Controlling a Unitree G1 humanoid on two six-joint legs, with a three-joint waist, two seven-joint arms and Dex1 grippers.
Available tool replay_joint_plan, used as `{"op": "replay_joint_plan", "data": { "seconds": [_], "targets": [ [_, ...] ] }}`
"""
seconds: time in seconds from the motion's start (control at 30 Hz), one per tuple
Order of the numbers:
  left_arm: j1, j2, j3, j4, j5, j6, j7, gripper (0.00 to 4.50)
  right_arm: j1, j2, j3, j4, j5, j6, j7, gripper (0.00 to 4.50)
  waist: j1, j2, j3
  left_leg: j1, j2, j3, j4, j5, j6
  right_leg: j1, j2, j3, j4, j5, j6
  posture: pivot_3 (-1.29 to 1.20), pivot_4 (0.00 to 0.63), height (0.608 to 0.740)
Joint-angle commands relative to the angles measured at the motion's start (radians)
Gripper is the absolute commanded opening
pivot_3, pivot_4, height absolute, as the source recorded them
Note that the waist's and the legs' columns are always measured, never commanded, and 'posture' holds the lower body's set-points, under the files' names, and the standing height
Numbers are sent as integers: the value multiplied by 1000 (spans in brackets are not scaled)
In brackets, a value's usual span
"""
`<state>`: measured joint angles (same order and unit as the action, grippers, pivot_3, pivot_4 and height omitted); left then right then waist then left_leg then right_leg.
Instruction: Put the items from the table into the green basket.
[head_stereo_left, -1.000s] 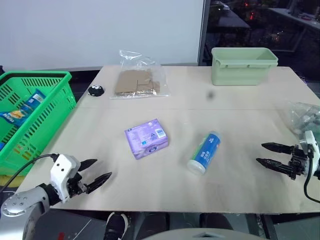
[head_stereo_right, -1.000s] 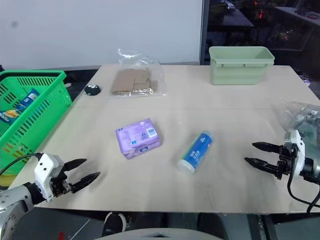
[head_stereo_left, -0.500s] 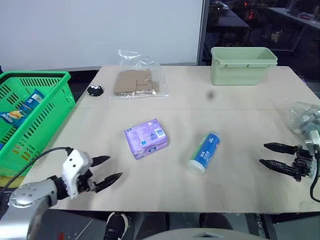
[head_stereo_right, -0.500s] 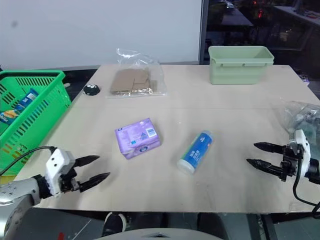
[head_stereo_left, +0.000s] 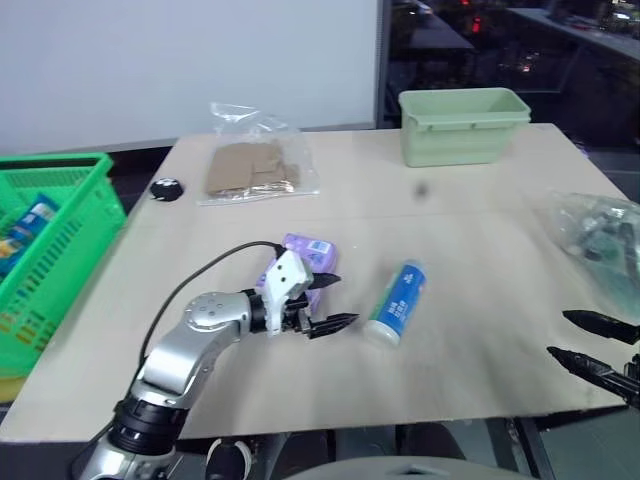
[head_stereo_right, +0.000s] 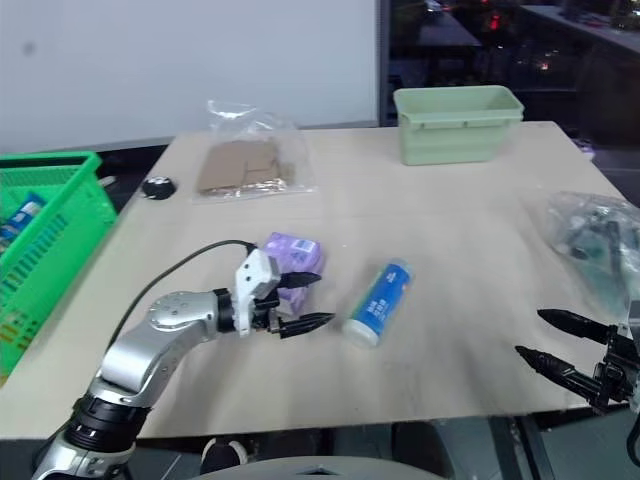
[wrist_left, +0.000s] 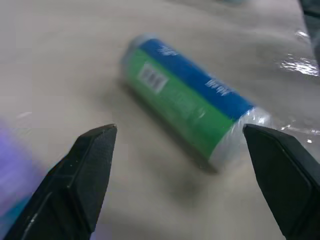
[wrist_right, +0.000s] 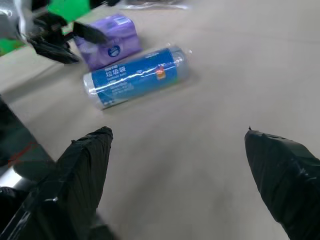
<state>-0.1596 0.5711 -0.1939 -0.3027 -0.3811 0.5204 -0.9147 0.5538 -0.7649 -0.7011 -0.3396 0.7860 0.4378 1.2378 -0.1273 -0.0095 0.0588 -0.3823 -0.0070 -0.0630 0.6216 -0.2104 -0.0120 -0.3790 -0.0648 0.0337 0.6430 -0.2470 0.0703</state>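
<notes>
The purple packet (head_stereo_left: 306, 246) lies mid-table, partly hidden behind my left gripper (head_stereo_left: 341, 300). That gripper is open just in front of the packet, and its fingers point at the white-capped tube (head_stereo_left: 395, 302) with the blue label, a short gap away. In the left wrist view the tube (wrist_left: 185, 100) lies crosswise beyond the spread fingertips (wrist_left: 95, 160). My right gripper (head_stereo_left: 562, 335) is open and empty at the table's (head_stereo_left: 470, 230) front right edge, well clear of the tube (wrist_right: 135, 75). The green basket (head_stereo_left: 60, 250) stands off the table's left side.
A pale mint tub (head_stereo_left: 462, 125) sits at the back right. At the back left are a clear bag of brown card (head_stereo_left: 250, 165) and a small black disc (head_stereo_left: 165, 188). A crumpled clear bag (head_stereo_left: 600, 235) lies at the right edge. Snack packets (head_stereo_left: 30, 222) lie in the basket.
My left gripper has swung right from the front left edge to the packet, now facing the tube. The right gripper has drawn back toward the front edge. The view has turned slightly right.
</notes>
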Motion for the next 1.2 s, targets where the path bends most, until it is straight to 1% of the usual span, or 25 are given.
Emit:
{"op": "replay_joint_plan", "data": {
  "seconds": [0.03,0.1,0.17,0.23,0.27,0.47,0.57,0.6,0.67,0.73,0.83,0.9,1.07,1.13,1.2],
  "targets": [
    [-74,-40,-53,-4,25,62,45,4198,71,40,-107,-115,54,9,-33,4500,-32,-4,4,0,0,0,0,0,0,0,0,0,0,0,0,-402,51,740],
    [-104,-59,-72,-6,38,101,71,4198,106,62,-130,-155,67,10,-48,4500,-59,-6,5,0,0,0,0,0,0,0,0,0,0,0,0,-423,54,740],
    [-131,-84,-67,-14,22,163,104,4198,134,78,-144,-184,73,9,-58,4500,-101,-7,7,-1,0,0,0,0,-1,0,0,1,-1,0,0,-438,54,740],
    [-157,-99,-58,-48,-11,259,132,4198,158,97,-157,-204,79,5,-71,4500,-133,-9,8,0,0,0,0,-1,0,0,0,1,-1,0,0,-453,55,740],
    [-168,-106,-58,-65,-21,334,160,4198,168,106,-160,-209,77,-2,-74,4500,-153,-10,9,-1,1,0,0,-1,0,0,0,1,-1,0,0,-469,56,740],
    [-234,-126,-135,-108,51,624,352,4198,198,144,-161,-227,63,-37,-91,4500,-245,-14,11,0,2,-1,-2,-1,0,1,-1,1,-2,0,0,-494,59,740],
    [-247,-132,-198,-95,100,673,423,4198,203,152,-163,-252,69,-39,-116,4500,-277,-14,11,1,1,-2,-2,-1,0,3,-3,1,-2,0,0,-510,55,740],
    [-246,-116,-239,-95,126,668,437,4198,205,153,-166,-256,70,-40,-122,4500,-282,-14,10,2,1,-2,-2,-1,-1,3,-4,0,-3,0,0,-517,52,740],
    [-238,-116,-272,-99,143,679,464,4198,207,152,-175,-262,73,-42,-131,4500,-305,-14,8,3,1,-3,-2,-1,-1,5,-5,-1,-3,0,0,-526,48,740],
    [-228,-138,-265,-96,153,709,506,4198,210,147,-187,-269,85,-38,-141,4500,-327,-12,6,3,2,-6,-2,-1,-1,7,-6,-4,-7,0,0,-535,46,740],
    [-203,-146,-263,-100,173,738,554,4198,224,141,-200,-280,100,-28,-144,4500,-355,-11,4,3,3,-15,-2,-2,-2,13,-8,-10,-18,0,0,-538,45,740],
    [-189,-152,-255,-104,179,753,576,4198,232,137,-203,-282,102,-27,-144,4500,-370,-12,2,3,2,-16,-2,-2,-2,18,-15,-13,-19,0,0,-536,45,740],
    [-139,-178,-212,-125,193,781,640,4198,203,111,-189,-273,107,-20,-158,4500,-408,-12,0,1,3,-18,-2,-5,-1,19,-31,-39,-27,0,0,-511,45,740],
    [-128,-192,-194,-128,200,773,660,4198,187,100,-179,-268,108,-17,-162,4500,-409,-11,0,1,3,-18,-2,-5,-1,20,-39,-50,-29,0,0,-498,45,740],
    [-123,-215,-168,-124,206,762,680,4198,171,94,-167,-263,105,-14,-164,4500,-406,-11,0,1,5,-20,-2,-6,-1,21,-44,-67,-35,0,0,-486,47,740]
  ]
}}
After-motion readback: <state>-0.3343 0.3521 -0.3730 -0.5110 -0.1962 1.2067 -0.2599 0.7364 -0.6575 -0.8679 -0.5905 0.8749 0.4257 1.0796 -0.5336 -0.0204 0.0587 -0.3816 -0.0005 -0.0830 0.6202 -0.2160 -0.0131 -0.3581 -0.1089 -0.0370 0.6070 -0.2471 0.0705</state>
